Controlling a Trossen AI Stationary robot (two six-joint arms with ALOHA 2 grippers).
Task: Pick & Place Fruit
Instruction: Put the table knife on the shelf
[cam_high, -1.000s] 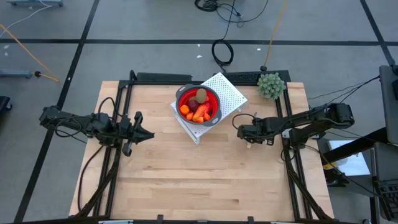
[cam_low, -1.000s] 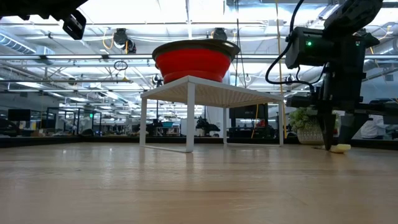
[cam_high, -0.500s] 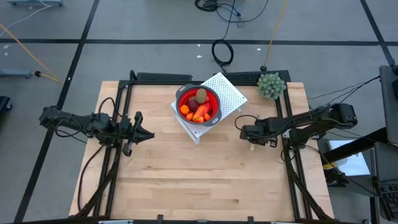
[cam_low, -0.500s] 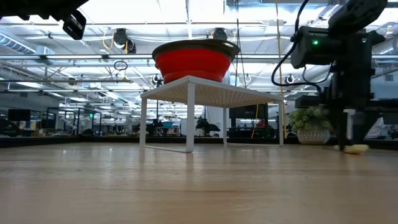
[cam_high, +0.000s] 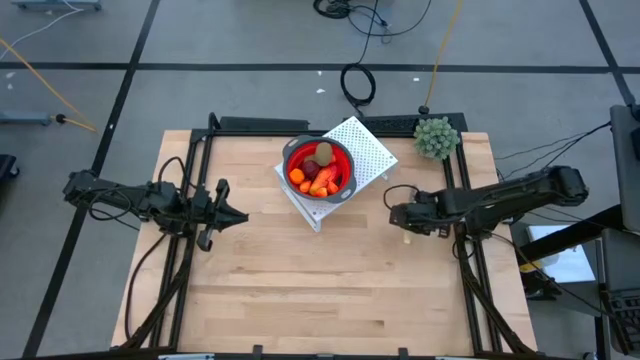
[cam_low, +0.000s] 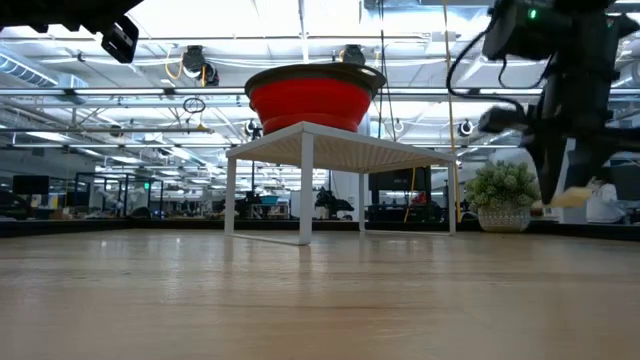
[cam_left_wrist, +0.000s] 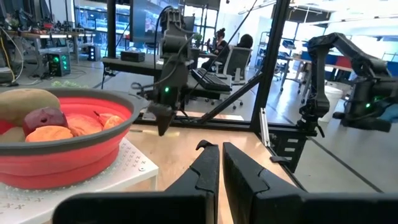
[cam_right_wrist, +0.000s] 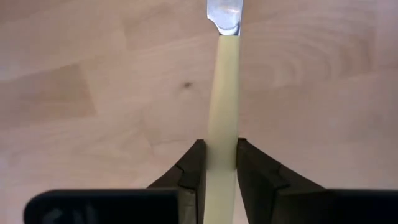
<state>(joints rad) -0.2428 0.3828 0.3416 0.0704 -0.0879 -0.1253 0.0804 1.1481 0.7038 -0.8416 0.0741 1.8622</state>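
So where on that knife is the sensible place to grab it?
Probably the pale handle, as the right gripper does now: its jaws close on the handle's two long sides, with the knife running straight out ahead between them. The handle is long, narrow and straight-sided, so it fits the jaws squarely, and the metal blade stays clear of them.

One bowl (cam_high: 319, 168), one knife (cam_right_wrist: 222, 124), one plant (cam_high: 437, 138)

Two matte black jointed arms, segmented housings. Left gripper (cam_high: 232, 215): slim black tapered fingers (cam_left_wrist: 205, 171), smooth inner faces. Right gripper (cam_right_wrist: 217, 163): same black fingers. Black cables looped along both arms; green indicator light on wrist housing.
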